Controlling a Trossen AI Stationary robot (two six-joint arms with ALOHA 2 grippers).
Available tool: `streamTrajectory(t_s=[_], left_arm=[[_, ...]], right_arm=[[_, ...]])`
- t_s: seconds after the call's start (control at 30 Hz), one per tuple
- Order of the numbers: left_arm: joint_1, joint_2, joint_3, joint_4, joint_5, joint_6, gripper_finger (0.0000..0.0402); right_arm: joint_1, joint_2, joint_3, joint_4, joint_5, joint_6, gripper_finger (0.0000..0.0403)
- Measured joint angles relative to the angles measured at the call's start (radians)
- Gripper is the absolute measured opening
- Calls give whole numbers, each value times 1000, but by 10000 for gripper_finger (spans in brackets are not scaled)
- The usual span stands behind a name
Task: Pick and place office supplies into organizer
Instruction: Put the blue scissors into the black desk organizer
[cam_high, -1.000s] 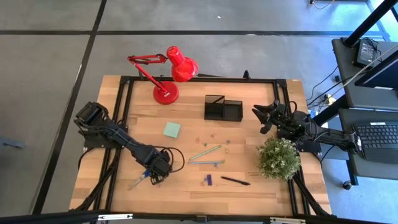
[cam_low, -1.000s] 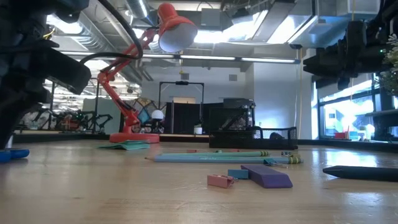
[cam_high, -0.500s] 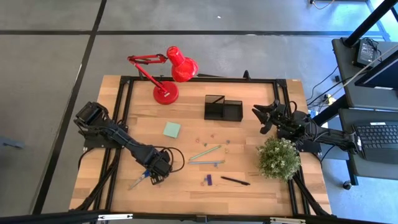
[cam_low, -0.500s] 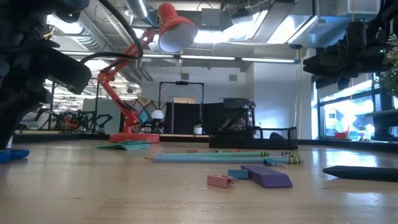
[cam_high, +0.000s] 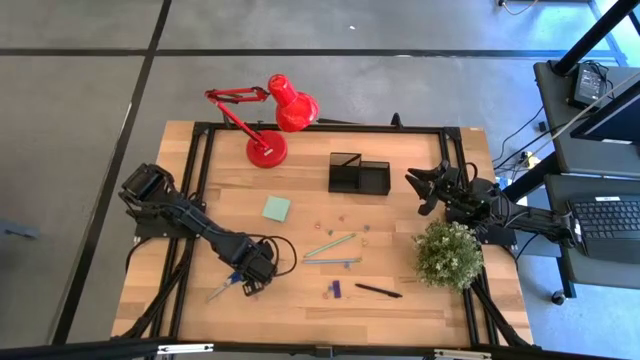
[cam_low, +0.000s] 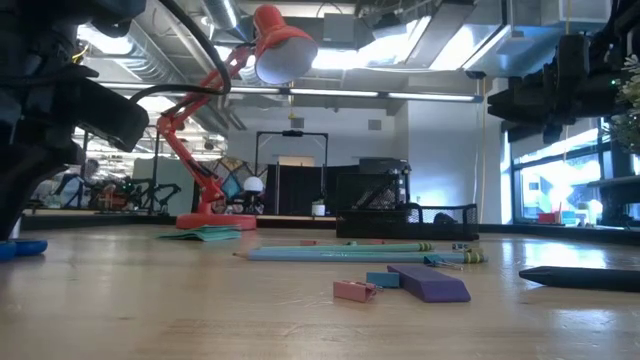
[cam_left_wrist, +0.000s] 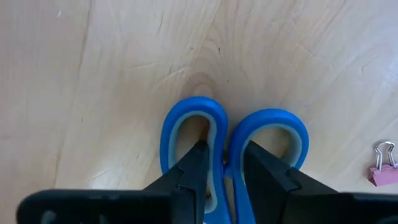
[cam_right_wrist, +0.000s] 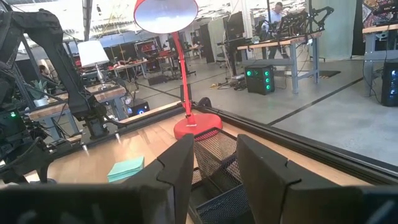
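- Pale wooden table (cam_high: 300, 310); workshop benches beyond; no readable writing.
- Left gripper (cam_left_wrist: 222, 163) fingers pinch the blue scissors (cam_left_wrist: 233, 140) handles near the table's front-left.
- Right gripper (cam_high: 422, 192) fingers apart, beside the black organizer (cam_high: 359, 174).

Bright, even overhead lighting; soft shadows; ceiling lights glare at table level; foreground table (cam_low: 200, 310) blurred.

Light wood table (cam_high: 300, 310), black organizer (cam_high: 359, 174) at 12 o'clock, red lamp (cam_high: 266, 148) 11 o'clock, green sticky pad (cam_high: 277, 208) 10 o'clock, two pencils (cam_high: 331, 253) center, pen (cam_high: 378, 291) 5 o'clock, blue scissors (cam_high: 224, 290) 8 o'clock, plant (cam_high: 447, 254) 3 o'clock
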Motion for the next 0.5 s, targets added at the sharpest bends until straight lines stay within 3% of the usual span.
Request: streamTrajectory(t_s=[0.37, 0.5], left_arm=[[0, -41, -4, 9, -2, -1, 77], [4, -112, -4, 26, -96, 1, 76]], right_arm=[[0, 0, 0, 0, 0, 0, 126], [0, 0, 0, 0, 0, 0, 126]])
